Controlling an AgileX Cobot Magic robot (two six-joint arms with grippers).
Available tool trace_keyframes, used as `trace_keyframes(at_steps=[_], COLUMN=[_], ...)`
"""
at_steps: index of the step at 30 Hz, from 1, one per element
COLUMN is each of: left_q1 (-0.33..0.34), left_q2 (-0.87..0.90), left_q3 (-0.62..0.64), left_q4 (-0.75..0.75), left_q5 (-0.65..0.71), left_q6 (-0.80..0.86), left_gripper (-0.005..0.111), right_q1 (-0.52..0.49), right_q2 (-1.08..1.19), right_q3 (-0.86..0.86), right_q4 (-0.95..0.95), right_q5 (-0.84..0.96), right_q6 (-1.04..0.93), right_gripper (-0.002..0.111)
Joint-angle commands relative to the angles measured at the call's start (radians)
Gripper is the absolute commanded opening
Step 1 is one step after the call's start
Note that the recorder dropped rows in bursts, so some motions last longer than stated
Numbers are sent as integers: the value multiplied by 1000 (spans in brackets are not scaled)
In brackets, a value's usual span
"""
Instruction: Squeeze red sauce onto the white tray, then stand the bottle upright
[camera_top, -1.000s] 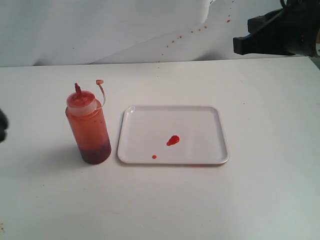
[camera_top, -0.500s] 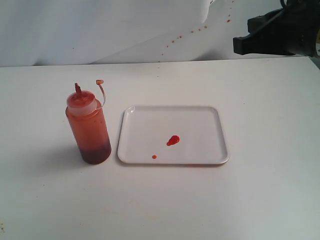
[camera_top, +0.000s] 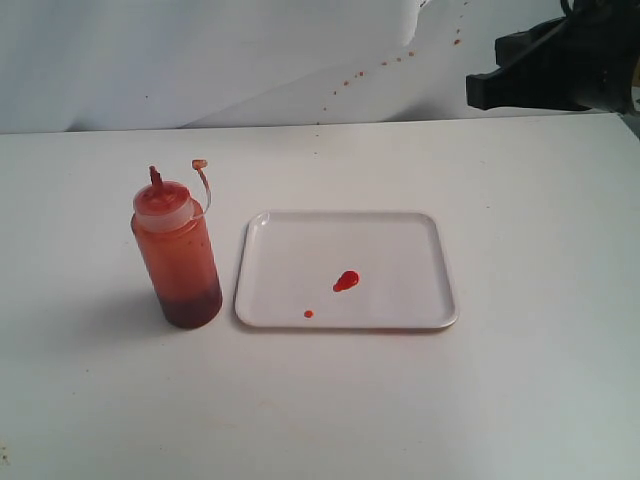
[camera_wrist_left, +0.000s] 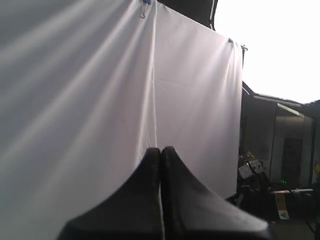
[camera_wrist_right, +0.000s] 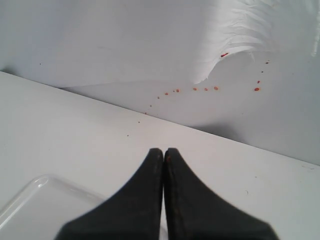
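my left gripper (camera_wrist_left: 160, 150) and right gripper (camera_wrist_right: 164, 150) are pinched closed, empty. the tray (camera_top: 290, 235) holds sauce (camera_top: 346, 281); the bottle (camera_top: 177, 255) stands upright just left of it, likely nearer my left gripper.

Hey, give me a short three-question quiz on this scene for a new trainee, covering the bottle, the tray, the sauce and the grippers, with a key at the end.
1. True or false: the bottle stands upright on the table, beside the white tray and not on it.
2. Where does the red sauce lie?
A) on the table in front of the bottle
B) on the white tray, as a blob and a smaller dot
C) nowhere, none is out yet
3. Fill the gap: in the wrist views the left gripper and the right gripper are both ____, holding nothing.
Key: 1 true; 2 B; 3 shut.
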Motion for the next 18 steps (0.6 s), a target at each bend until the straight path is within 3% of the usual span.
trace_keyframes(at_steps=[1,4,8,12,18], left_q1=[-5,-5,-5,-5,-5], left_q2=[-2,-2,-2,-2,-2], left_q3=[137,210,269,311,311], left_q4=[-820,-1109,-1145,-1238,-1231], left_q5=[90,196,383,427,579], left_q6=[782,1129,1315,1538,1600], left_gripper=[0,0,0,0,0], right_q1=[-6,-6,-6,-6,-6], right_q2=[-7,-7,-7,-7,-7], right_q3=[7,7,7,7,7], right_q4=[8,8,8,8,8], right_q5=[4,4,4,4,4], right_q6=[-6,-6,-6,-6,-6], right_gripper=[0,0,0,0,0])
